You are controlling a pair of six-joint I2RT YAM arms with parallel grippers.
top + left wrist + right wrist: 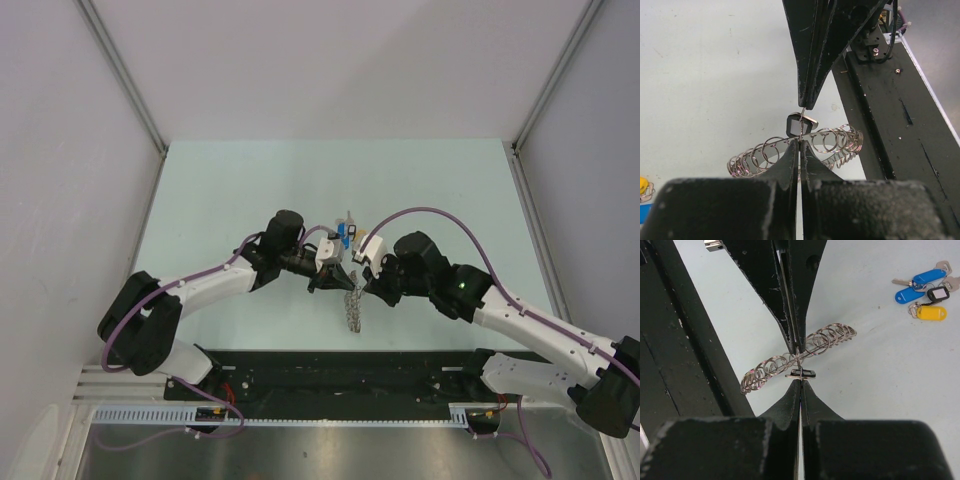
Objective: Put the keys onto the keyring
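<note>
Pale green bench point(880, 390), white walls point(300, 60) around; left gripper point(799, 149) and right gripper point(800, 386) both pressed together near keyring point(771, 366), keys point(927, 290) apart

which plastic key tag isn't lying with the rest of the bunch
The black-rimmed clear key tag, held at the meeting tips of both shut jaws near the silvery coiled keyring; the blue, yellow and other black-rimmed tags lie together on the table.
</note>
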